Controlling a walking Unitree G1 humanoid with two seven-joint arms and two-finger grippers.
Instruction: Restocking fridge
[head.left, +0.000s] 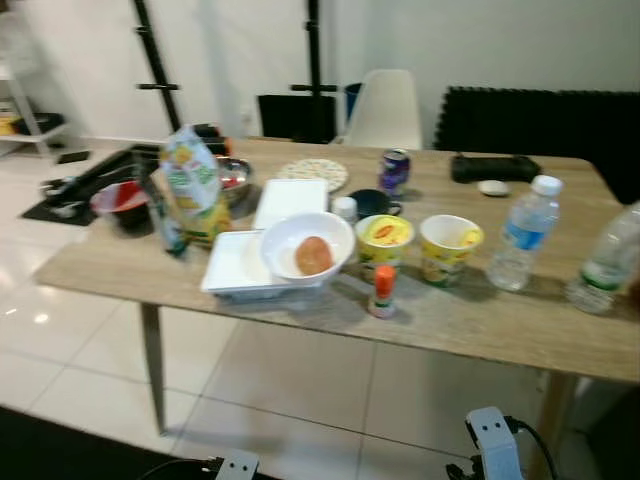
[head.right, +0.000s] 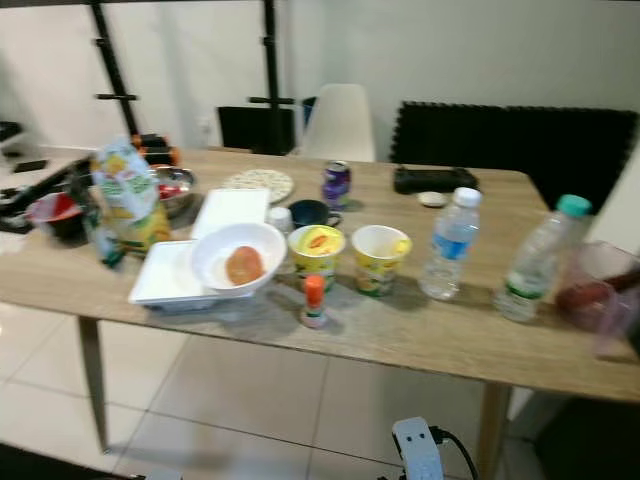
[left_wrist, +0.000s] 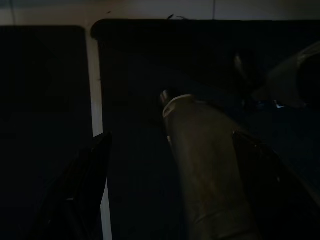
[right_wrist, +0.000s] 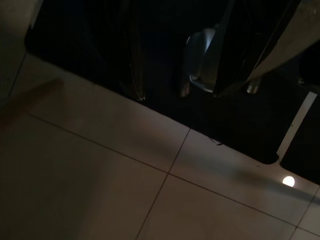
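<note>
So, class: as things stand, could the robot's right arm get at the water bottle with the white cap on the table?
Probably not yet. The water bottle stands toward the table's right side, to the right of the two yellow cups. The right gripper hangs low over the tiled floor, so the robot would likely have to step closer.

Both our arms hang low and idle. Our left claw (left_wrist: 165, 195) has its black fingers (left_wrist: 75, 195) spread wide apart in shadow. Our right claw (right_wrist: 175, 50) points down, fingers (right_wrist: 132, 60) parted.
</note>
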